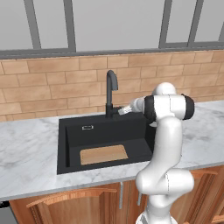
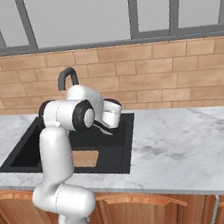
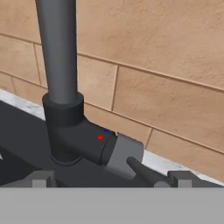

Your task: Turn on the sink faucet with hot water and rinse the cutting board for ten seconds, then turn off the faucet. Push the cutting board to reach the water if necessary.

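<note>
Claw (image 3: 111, 181) spread wide, holding nothing, poised at the base of the faucet (image 1: 111, 92) with the thin side lever (image 3: 142, 170) lying between the tips; no water running yet. Cutting board (image 1: 103, 154) flat on the near floor of the sink (image 1: 70, 140), forward of the spout. Best done slowly: press one finger squarely against the lever, swing toward hot, avoid slipping off its thin tip; likely then push the board farther under the spout.

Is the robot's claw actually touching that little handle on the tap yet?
Cannot tell. In the hand view the open gripper sits right at the faucet's lever, whose tip lies between the fingertips, but no contact or gap shows plainly.
</note>
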